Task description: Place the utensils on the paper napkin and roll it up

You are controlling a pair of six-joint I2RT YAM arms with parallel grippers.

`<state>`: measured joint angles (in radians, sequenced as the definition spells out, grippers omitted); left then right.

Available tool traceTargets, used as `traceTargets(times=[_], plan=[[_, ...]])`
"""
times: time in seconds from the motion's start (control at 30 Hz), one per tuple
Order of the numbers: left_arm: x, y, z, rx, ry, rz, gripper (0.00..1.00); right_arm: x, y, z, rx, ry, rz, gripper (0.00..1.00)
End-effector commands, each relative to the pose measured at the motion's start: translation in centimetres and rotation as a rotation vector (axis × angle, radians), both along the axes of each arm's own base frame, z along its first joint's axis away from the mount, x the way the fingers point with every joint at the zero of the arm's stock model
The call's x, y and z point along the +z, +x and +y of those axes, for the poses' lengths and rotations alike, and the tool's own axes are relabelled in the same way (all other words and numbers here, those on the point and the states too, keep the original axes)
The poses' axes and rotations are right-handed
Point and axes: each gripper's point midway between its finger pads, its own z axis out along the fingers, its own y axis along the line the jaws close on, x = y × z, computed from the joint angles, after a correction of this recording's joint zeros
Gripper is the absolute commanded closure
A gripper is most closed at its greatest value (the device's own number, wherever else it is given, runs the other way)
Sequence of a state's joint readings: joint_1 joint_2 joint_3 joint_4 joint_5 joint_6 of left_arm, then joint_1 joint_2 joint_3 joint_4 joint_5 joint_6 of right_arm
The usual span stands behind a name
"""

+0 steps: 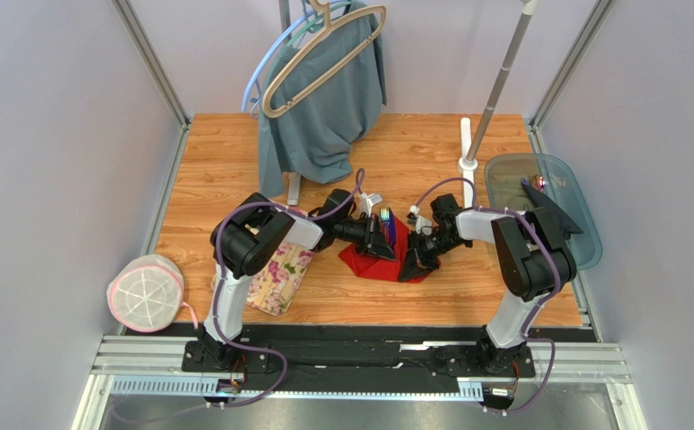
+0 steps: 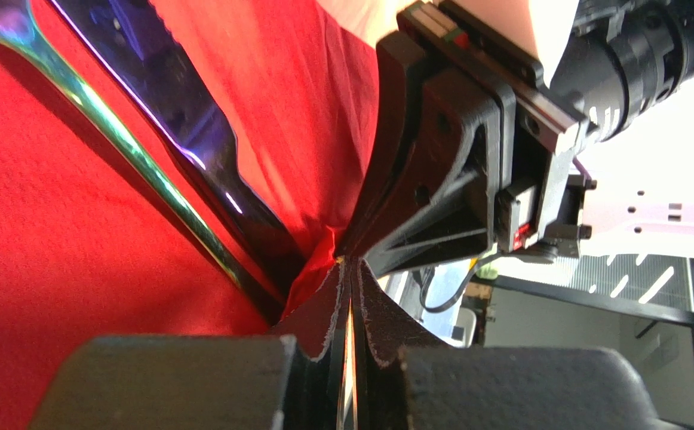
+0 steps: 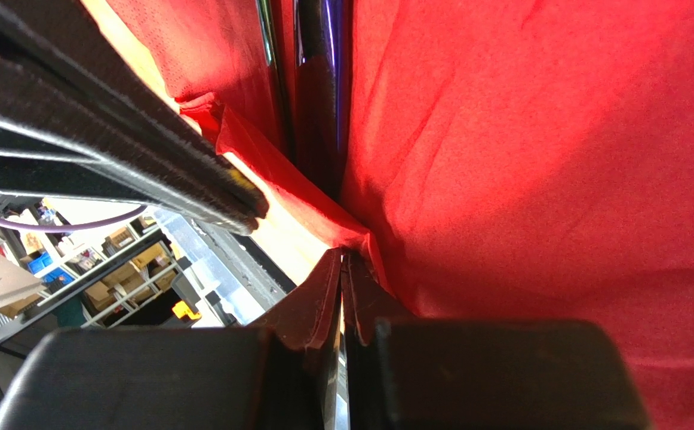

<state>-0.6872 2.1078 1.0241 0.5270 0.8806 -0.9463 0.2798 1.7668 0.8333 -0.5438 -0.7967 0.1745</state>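
Observation:
The red paper napkin [image 1: 366, 261] lies on the wooden table between my two arms. Its edge is lifted and folded over the utensils [image 1: 386, 220]. In the left wrist view a purple piece [image 2: 180, 116] and a shiny green piece [image 2: 117, 134] lie on the napkin [image 2: 72, 233]. My left gripper [image 2: 342, 264] is shut on a pinched corner of the napkin, beside the utensils. My right gripper [image 3: 346, 260] is shut on a fold of the napkin [image 3: 539, 152], next to a purple utensil [image 3: 322, 72]. The two grippers [image 1: 385, 242] [image 1: 413, 260] are nearly touching.
A cream floral cloth [image 1: 283, 273] lies left of the napkin. A grey-green garment [image 1: 324, 107] behind a beige hanger [image 1: 324, 54] hangs at the back. A white pole stand [image 1: 494, 90] and a clear tray [image 1: 503, 179] are at the right. A pink-rimmed round net [image 1: 146, 291] sits far left.

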Motion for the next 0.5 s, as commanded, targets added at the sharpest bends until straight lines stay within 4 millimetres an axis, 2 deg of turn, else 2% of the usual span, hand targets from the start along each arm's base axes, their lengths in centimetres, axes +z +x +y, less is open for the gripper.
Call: traceTargets(times=[0.0,0.2,0.33,0.47], plan=[[0.7,1.5,-0.9,0.020,-0.035,-0.033,0.94,0.8,0.8,0.5,0.016,0.037,-0.030,0.93],[-0.9,1.4,-0.3,0.029,0.013,-0.007,0.95,1.6,0.8,0.6,0.015,0.051,-0.043,0.92],[-1.3,1.7,-0.2,0.033,0.022,-0.006,0.95,2.5,0.9,0.7,0.016,0.069,-0.059,0.89],[-1.6,1.7,-0.1,0.030,0.037,-0.003,0.96,2.5,0.9,0.0,0.008,0.054,-0.042,0.86]])
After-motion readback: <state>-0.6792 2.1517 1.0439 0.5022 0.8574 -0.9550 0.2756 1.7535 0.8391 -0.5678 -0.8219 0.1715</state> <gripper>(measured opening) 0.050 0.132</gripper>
